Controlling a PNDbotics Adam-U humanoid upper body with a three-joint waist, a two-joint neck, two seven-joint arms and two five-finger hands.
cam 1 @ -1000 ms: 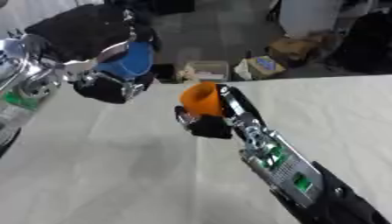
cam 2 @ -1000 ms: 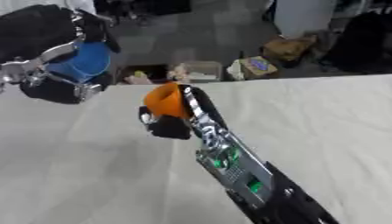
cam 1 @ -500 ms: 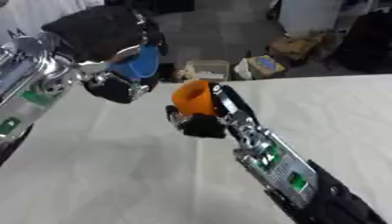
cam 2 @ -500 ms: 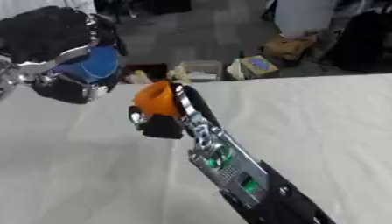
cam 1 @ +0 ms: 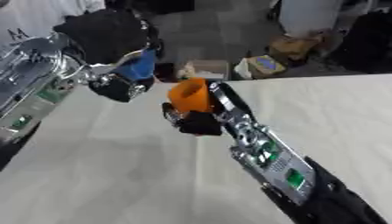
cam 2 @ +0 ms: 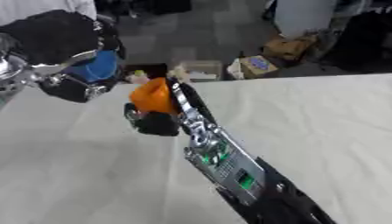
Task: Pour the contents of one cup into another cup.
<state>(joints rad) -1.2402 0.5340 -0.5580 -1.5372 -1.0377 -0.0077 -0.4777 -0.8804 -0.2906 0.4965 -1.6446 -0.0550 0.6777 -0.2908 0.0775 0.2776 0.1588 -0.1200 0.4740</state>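
The round blue plastic cup is mostly hidden — the left hand has its black fingers curled round it, and only a patch of the wall shows, up and to the left of the orange cup. What either cup holds cannot be made out. The tapered orange plastic cup sits mouth-up in the right hand, whose fingers wrap its base and cover the bottom; it is raised above the white cloth-covered table. The two cups are near, not touching. The right eye view shows more of the blue wall than the left eye view.
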